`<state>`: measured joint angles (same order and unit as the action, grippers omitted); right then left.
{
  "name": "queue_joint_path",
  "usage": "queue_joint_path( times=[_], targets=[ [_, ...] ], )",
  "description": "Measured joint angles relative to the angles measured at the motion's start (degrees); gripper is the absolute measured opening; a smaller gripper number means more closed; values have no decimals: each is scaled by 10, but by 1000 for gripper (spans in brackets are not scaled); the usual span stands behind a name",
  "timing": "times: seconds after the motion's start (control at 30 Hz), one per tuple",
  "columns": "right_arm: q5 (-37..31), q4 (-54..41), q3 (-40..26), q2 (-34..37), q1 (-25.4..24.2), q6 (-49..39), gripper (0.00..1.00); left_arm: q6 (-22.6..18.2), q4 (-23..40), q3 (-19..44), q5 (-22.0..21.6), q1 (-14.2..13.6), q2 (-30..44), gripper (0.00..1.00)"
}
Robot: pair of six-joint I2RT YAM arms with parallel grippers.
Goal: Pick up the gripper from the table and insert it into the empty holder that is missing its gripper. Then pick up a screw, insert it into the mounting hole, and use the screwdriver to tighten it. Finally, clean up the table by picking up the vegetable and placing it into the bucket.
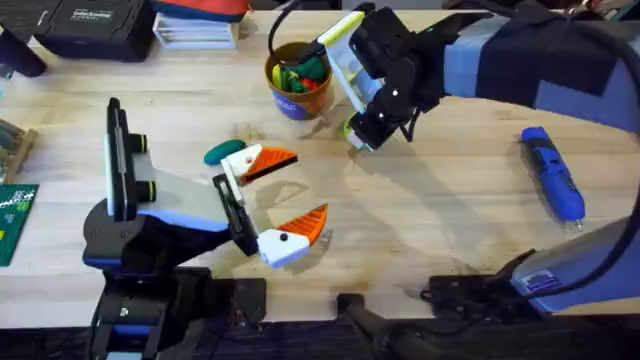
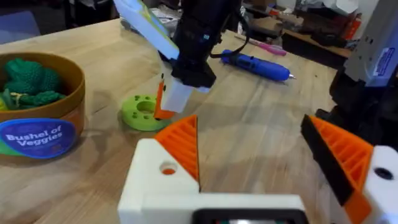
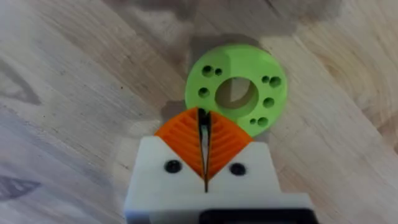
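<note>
My left gripper (image 1: 308, 185) lies open near the table's front. Each of its white holders (image 2: 155, 180) carries an orange ribbed gripper finger (image 2: 183, 146). The hole in the holder nearer the bucket shows orange; the other holder's hole (image 2: 382, 174) is dark. The teal vegetable (image 1: 225, 152) lies just beyond that gripper. My right gripper (image 3: 204, 118) points down, shut, its tips at the edge of a lime-green disc (image 3: 236, 93). The bucket (image 1: 298, 78) stands behind it with green produce inside. At the right lies the blue screwdriver (image 1: 552, 172). A screw is out of view.
The lime-green disc (image 1: 352, 130) with holes sits just right of the bucket (image 2: 40, 106). Black cases and papers line the table's back edge. A green printed card (image 1: 12, 222) lies at the far left. Bare wood stretches between the disc and the screwdriver (image 2: 255, 64).
</note>
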<state>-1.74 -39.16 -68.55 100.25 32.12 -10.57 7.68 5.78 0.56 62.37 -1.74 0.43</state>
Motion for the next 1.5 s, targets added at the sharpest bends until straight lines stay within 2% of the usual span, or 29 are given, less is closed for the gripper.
queue_joint_path(
  times=[0.37, 0.47, 0.67, 0.87, 1.1, 1.23, 1.5],
  targets=[
    [0, -35, -22, -4, 0, 0, 6, 0, 0, 0, 0, 0, 0, 986],
    [0, -72, -55, -17, 0, 0, 6, 0, 0, 0, 0, 0, 0, 986],
    [3, -176, -163, -31, 7, 0, 6, 0, 0, 0, 0, 0, 0, 986],
    [30, -257, -274, -31, 54, 1, 6, 0, 0, 0, 0, 0, 0, 987],
    [44, -287, -365, -30, 140, 17, 6, 0, 0, 0, 0, 0, 0, 986],
    [69, -310, -412, -15, 171, 34, 6, 0, 0, 0, 0, 0, 0, 986],
    [87, -316, -427, 19, 196, 55, 6, -2, 0, 0, 1, 0, 0, 986]
  ],
)
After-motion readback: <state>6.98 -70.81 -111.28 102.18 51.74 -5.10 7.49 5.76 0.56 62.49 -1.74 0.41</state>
